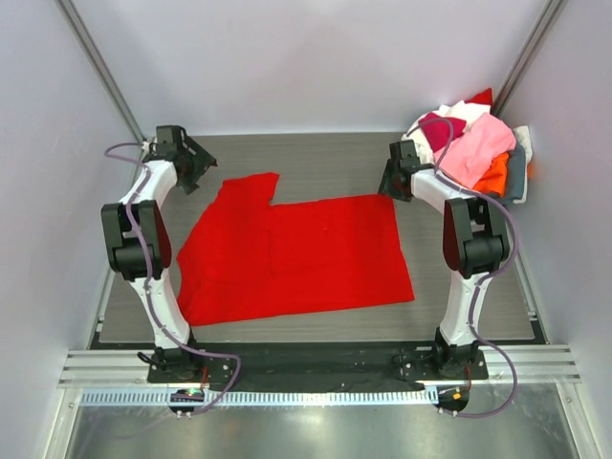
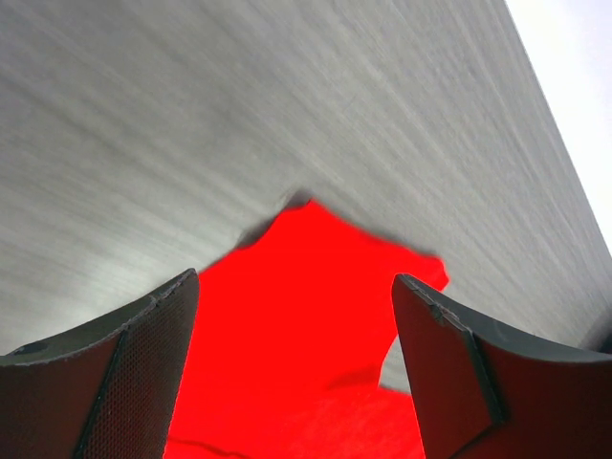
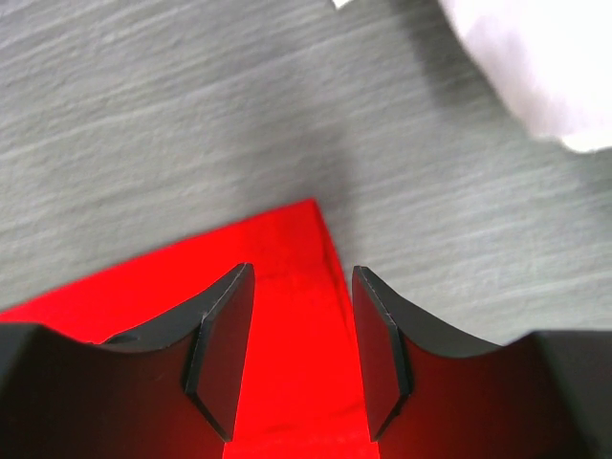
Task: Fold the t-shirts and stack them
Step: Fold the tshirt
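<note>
While both arms reach toward the far half of the grey wood-grain table (image 1: pixel 325 163), a bright red t-shirt (image 1: pixel 296 253) lies spread flat between them. Its body fills the middle of the table and one short sleeve (image 1: pixel 247 191) points to the far left.

The left gripper (image 2: pixel 296 287) hangs just left of that sleeve at the far left. Its jaws are spread wide, with nothing between them. In the left wrist view, its two dark fingers (image 2: pixel 143 373) frame the sleeve's rumpled tip, and bare table lies beyond.

The right gripper (image 3: pixel 301 273) hangs over the shirt's far right corner. Its jaws are also apart, though with a narrower gap, and they hold nothing. In the right wrist view, the red corner lies flat on the table beneath the fingers (image 3: pixel 220 344), and a blurred edge of white cloth (image 3: pixel 535 67) shows at the far right.

Just right of that gripper, in the far right corner of the table, other t-shirts lie in a heap. A pink one (image 1: pixel 473 148) lies on top, over white (image 1: pixel 464 113), magenta (image 1: pixel 442 129) and orange (image 1: pixel 492 177) ones. The right arm's purple cable (image 1: pixel 449 134) loops across the front of this heap.

Plain pale walls (image 1: pixel 316 57) close in the table on the left, right and far sides. A metal rail (image 1: pixel 316 368) at the near edge carries both arm bases.
</note>
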Tool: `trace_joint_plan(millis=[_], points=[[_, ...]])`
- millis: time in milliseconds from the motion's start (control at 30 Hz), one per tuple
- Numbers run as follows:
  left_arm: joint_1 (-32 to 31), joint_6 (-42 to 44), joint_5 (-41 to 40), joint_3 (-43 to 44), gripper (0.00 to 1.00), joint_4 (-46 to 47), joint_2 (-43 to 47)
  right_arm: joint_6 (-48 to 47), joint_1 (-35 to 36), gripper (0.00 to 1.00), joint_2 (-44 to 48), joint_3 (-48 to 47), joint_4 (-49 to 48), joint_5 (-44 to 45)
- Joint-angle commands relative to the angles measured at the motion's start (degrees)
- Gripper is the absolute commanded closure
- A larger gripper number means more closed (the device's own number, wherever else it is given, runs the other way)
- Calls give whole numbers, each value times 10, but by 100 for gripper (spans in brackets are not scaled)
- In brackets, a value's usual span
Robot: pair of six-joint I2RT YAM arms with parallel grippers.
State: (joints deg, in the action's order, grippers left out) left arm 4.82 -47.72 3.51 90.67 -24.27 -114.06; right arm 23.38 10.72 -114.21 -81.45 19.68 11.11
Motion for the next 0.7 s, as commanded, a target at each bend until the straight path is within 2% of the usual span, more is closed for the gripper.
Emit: trace_joint_plan(millis=[0, 167, 333, 500, 533, 667], points=[[-3, 7, 4, 55, 18, -8, -40, -12, -3, 49, -16, -41, -13, 15], [-9, 11, 13, 123, 19, -31, -102, -11, -4, 49, -42, -56, -14, 12], [-14, 15, 12, 155, 20, -44, -145, -6, -4, 51, -68, -67, -15, -6], [-15, 7, 11, 181, 20, -43, -171, -5, -4, 59, -74, -66, -18, -10], [-17, 7, 12, 185, 21, -42, -179, -7, -5, 61, -76, -67, -18, -12], [-23, 8, 4, 196, 23, -43, -190, -8, -4, 92, -84, -70, -18, -23]])
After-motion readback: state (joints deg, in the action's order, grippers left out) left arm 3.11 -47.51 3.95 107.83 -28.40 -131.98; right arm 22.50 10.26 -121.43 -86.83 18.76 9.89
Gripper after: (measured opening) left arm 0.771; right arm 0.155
